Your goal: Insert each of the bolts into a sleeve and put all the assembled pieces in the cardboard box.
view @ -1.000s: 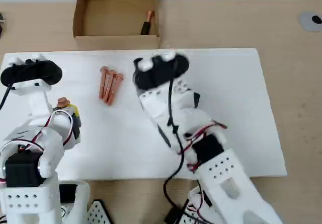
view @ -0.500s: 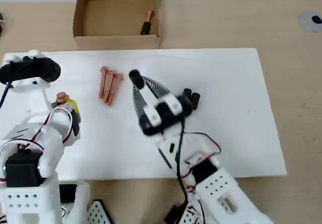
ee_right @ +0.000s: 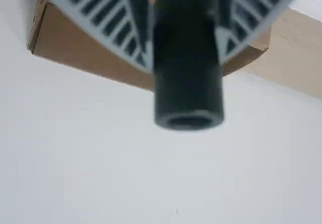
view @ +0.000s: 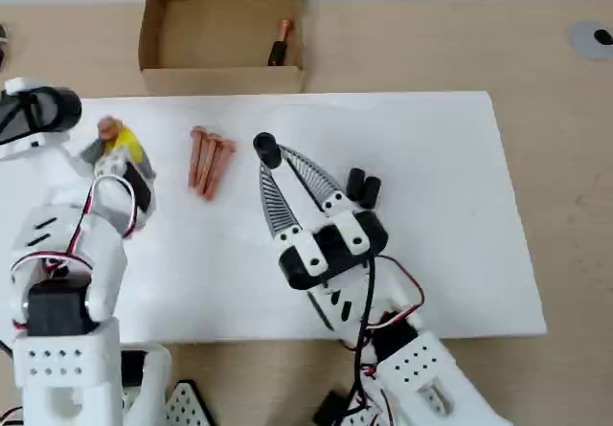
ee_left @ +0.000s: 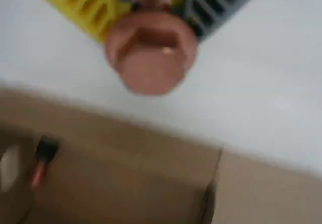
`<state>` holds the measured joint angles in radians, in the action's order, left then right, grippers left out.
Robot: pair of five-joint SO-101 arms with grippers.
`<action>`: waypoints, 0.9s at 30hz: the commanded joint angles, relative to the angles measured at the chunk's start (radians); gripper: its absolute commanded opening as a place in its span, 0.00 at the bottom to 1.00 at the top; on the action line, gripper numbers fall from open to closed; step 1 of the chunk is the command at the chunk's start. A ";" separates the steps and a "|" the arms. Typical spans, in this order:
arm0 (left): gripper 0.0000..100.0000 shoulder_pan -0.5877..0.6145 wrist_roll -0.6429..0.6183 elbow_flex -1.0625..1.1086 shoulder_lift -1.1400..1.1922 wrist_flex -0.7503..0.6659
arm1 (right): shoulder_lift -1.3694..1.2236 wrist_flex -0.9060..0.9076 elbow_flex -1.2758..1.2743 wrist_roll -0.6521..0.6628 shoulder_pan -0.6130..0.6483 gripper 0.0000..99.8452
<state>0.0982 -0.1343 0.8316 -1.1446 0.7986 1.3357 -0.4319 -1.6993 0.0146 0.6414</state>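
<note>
Left tool [view: 113,144] now farther up worktop [view: 560,158] toward cardboard box [view: 153,33], clamped on copper bolt [ee_left: 151,53] (head poking past fingers). Right tool [view: 269,157], drawn back from box, pinches black sleeve [view: 264,145] over white mat [view: 441,158], near three loose bolts [view: 209,161].

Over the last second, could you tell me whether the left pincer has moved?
Yes. The left pincer, holding a bolt, has moved toward the cardboard box.
</note>
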 commanded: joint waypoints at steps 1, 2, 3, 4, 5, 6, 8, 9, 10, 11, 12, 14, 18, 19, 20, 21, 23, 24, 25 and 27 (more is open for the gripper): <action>0.01 -0.032 -0.014 0.066 0.021 -0.249 | 0.025 0.021 -0.002 0.005 0.015 0.01; 0.01 -0.048 -0.012 0.072 0.041 -0.276 | 0.025 0.028 -0.002 0.005 0.015 0.01; 0.01 -0.066 -0.014 0.072 0.064 -0.288 | 0.025 0.029 -0.002 0.005 0.015 0.01; 0.01 -0.092 -0.014 0.071 0.090 -0.296 | 0.025 0.029 -0.002 0.005 0.015 0.01; 0.01 -0.118 -0.014 0.061 0.116 -0.301 | 0.025 0.029 -0.002 0.003 0.016 0.01; 0.01 -0.140 -0.015 0.043 0.142 -0.298 | 0.025 0.031 -0.002 0.003 0.016 0.01; 0.01 -0.176 -0.015 0.002 0.179 -0.298 | 0.024 0.051 -0.002 0.003 0.016 0.01; 0.01 -0.192 -0.015 -0.023 0.193 -0.296 | 0.025 0.072 -0.002 0.003 0.016 0.01; 0.01 -0.204 -0.015 -0.049 0.200 -0.285 | 0.025 0.095 -0.002 0.003 0.016 0.01; 0.01 -0.215 -0.015 -0.080 0.202 -0.261 | 0.025 0.117 -0.002 0.002 0.016 0.01; 0.01 -0.226 -0.015 -0.114 0.205 -0.230 | 0.025 0.132 -0.002 0.000 0.016 0.01; 0.01 -0.241 -0.015 -0.173 0.208 -0.167 | 0.025 0.146 -0.002 -0.032 0.016 0.01; 0.01 -0.245 -0.015 -0.269 0.203 -0.109 | 0.025 0.170 -0.002 -0.054 0.025 0.01; 0.01 -0.247 -0.020 -0.288 0.203 -0.097 | 0.025 0.173 -0.002 -0.054 0.031 0.01; 0.01 -0.255 -0.043 -0.310 0.205 -0.081 | 0.025 0.176 -0.002 -0.054 0.038 0.01; 0.01 -0.262 -0.074 -0.327 0.208 -0.060 | 0.025 0.176 -0.002 -0.054 0.045 0.01; 0.01 -0.279 -0.115 -0.347 0.209 -0.020 | 0.025 0.178 -0.002 -0.054 0.058 0.01; 0.01 -0.301 -0.126 -0.348 0.209 -0.011 | 0.025 0.178 -0.002 -0.054 0.059 0.01; 0.01 -0.322 -0.129 -0.348 0.209 -0.005 | 0.025 0.178 -0.002 -0.054 0.064 0.01; 0.01 -0.350 -0.143 -0.347 0.209 0.002 | 0.025 0.178 -0.002 -0.052 0.070 0.01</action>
<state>-0.2102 -0.2524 0.5508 -0.9344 0.7925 1.3387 -0.2555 -1.6993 -0.0269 0.6951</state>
